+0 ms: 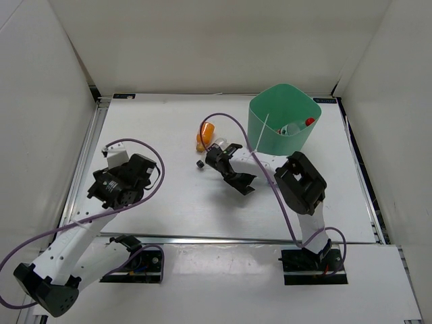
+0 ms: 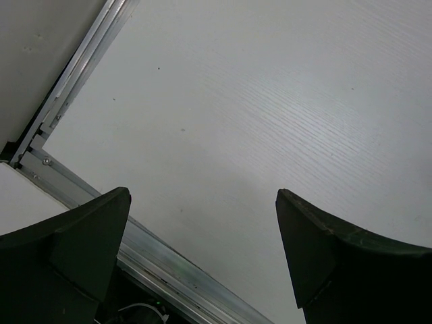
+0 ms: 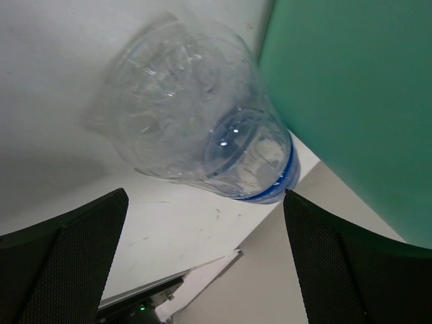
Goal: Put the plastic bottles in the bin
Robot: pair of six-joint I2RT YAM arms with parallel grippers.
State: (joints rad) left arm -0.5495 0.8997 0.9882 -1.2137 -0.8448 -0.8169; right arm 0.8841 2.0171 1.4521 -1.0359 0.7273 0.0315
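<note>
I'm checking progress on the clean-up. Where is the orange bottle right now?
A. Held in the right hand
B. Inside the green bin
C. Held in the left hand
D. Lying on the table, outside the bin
D: the top view shows the orange bottle lying on the table, left of the bin. The left hand and right hand are both open and hold nothing.

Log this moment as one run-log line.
left pincer: open, over table | right pincer: open, facing clear bottle beside bin | orange bottle: on table | red-capped bottle: in bin
</note>
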